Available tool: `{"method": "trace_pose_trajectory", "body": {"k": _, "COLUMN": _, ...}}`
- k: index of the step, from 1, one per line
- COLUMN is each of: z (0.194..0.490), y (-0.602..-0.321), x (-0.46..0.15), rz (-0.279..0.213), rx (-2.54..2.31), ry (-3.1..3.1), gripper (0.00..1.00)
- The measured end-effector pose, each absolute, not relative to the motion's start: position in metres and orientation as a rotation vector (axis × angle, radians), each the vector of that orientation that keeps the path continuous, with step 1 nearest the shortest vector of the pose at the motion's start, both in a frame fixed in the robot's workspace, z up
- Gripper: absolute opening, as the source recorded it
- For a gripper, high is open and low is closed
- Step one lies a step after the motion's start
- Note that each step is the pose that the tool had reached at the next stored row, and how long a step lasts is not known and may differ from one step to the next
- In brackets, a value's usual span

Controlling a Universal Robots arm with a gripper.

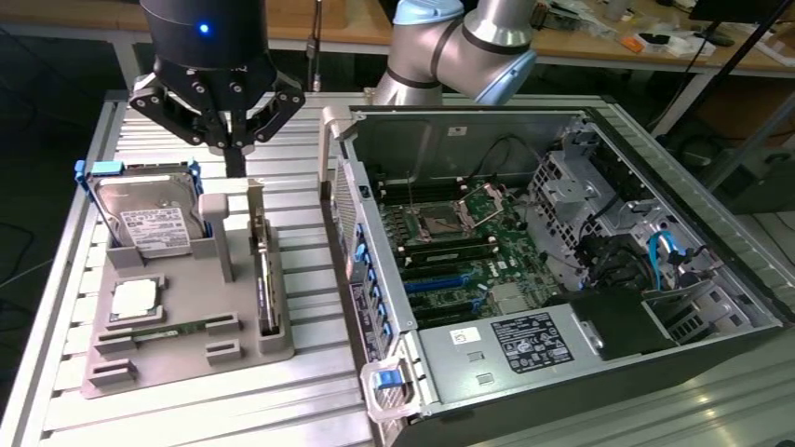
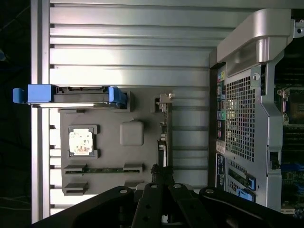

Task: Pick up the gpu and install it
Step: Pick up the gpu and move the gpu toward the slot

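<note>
The gpu point(image 1: 263, 279) stands on its long edge in a slot of the grey holder tray point(image 1: 186, 349), a thin card with a silver bracket at its far end. In the wrist view the gpu point(image 2: 164, 135) is seen edge-on as a narrow strip. My gripper point(image 1: 234, 168) hangs above the tray's far end, just to the exterior view's left of the bracket, with its fingers pressed together and nothing between them. In the wrist view my gripper point(image 2: 161, 176) sits over one end of the card's edge, apart from it.
On the same tray are a silver hard drive in a blue frame point(image 1: 149, 222), a square processor point(image 1: 134, 299) and a memory stick point(image 1: 162, 327). An open computer case point(image 1: 546, 251) with its motherboard exposed stands to the exterior view's right. The slatted metal table point(image 1: 311, 400) carries everything.
</note>
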State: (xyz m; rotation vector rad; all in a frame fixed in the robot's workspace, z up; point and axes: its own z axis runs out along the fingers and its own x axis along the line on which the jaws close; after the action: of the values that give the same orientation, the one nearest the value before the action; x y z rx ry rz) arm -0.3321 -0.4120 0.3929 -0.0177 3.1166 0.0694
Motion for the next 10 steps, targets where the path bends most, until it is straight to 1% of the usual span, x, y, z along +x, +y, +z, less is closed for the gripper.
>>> {"method": "trace_pose_trajectory", "body": {"k": 6, "z": 0.3928, "y": -0.4121, "x": -0.3322, "rz": 0.069, "rx": -0.018, "ry": 3.116, "gripper": 0.11}}
{"method": "trace_pose_trajectory", "body": {"k": 7, "z": 0.3929, "y": -0.4121, "x": -0.3322, "rz": 0.069, "rx": -0.018, "ry": 3.116, "gripper": 0.17}}
{"method": "trace_pose_trajectory", "body": {"k": 8, "z": 0.3929, "y": -0.4121, "x": -0.3322, "rz": 0.069, "rx": -0.017, "ry": 3.116, "gripper": 0.17}}
{"method": "trace_pose_trajectory", "body": {"k": 10, "z": 0.3929, "y": -0.4123, "x": -0.3322, "rz": 0.067, "rx": -0.018, "ry": 3.117, "gripper": 0.3}}
